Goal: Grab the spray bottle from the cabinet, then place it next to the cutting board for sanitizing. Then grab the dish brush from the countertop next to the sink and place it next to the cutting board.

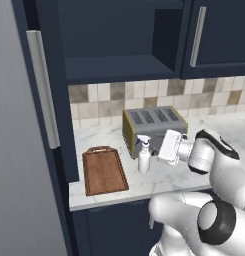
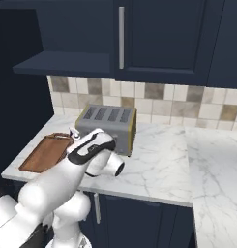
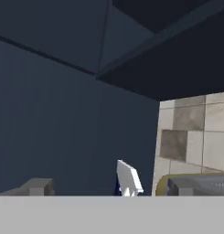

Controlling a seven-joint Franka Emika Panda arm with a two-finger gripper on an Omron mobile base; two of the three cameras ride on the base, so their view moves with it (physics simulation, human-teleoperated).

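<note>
While the cabinet point(image 1: 119, 50) recess is vacant, the countertop point(image 1: 109, 137) carries the cutting board point(image 1: 104, 171); the spray bottle point(image 1: 144, 156) stands upright just beside it, at its three o'clock. Gripper point(image 1: 155, 153) fingers are spread, released, holding nothing. First placement appears complete; brush transfer remains.

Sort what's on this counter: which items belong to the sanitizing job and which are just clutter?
Job:
- spray bottle, standing on the countertop between board and toaster
- cutting board, flat at the counter's left end
- cabinet, shelf recess above
- pincer, open beside the bottle

Just there:
- toaster, behind the bottle
- tiled wall
</note>
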